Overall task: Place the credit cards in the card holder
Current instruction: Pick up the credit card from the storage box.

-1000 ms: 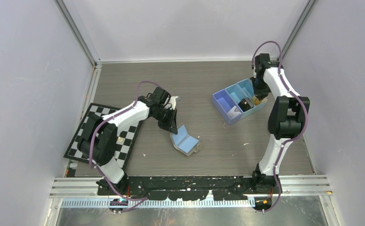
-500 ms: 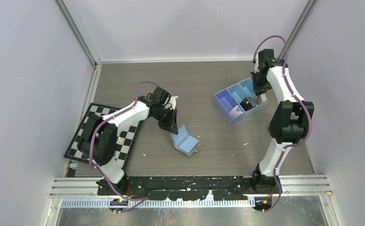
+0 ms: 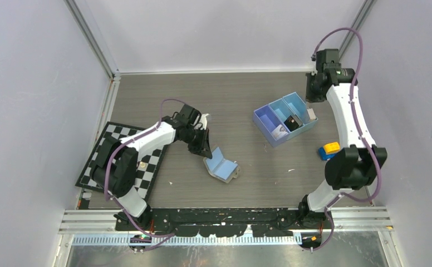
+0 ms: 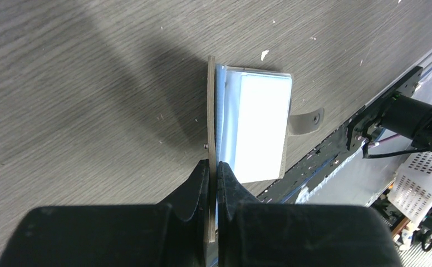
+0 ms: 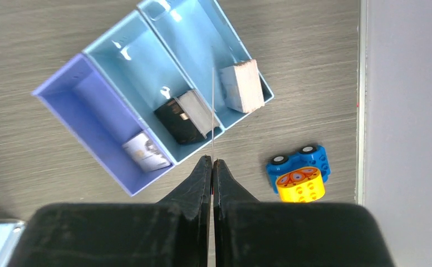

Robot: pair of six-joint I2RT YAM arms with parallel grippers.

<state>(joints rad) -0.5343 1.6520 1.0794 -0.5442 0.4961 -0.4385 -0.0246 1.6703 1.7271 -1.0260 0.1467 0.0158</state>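
Note:
The card holder (image 3: 222, 166) lies open on the table, pale blue inside up, snap tab at its near side. My left gripper (image 3: 203, 150) is shut on its raised grey flap; in the left wrist view the jaws (image 4: 214, 164) pinch that flap (image 4: 211, 117) edge-on, with the pale blue pockets (image 4: 261, 128) beside it. My right gripper (image 3: 313, 94) is high above the blue tray's far right end. In the right wrist view it (image 5: 212, 161) is shut on a thin credit card (image 5: 212, 111) seen edge-on. More cards (image 5: 145, 153) sit in the tray.
The blue three-compartment tray (image 3: 265, 114) holds a whitish card, a dark stack (image 5: 183, 117) and a pale stack (image 5: 241, 86). A blue and yellow toy car (image 3: 329, 150) sits right of it, near the wall. A checkerboard mat (image 3: 119, 164) lies at left.
My right arm has risen and swung back right from the tray with a card in its jaws, uncovering the toy car. My left gripper stays on the holder's flap; the holder shifted slightly.

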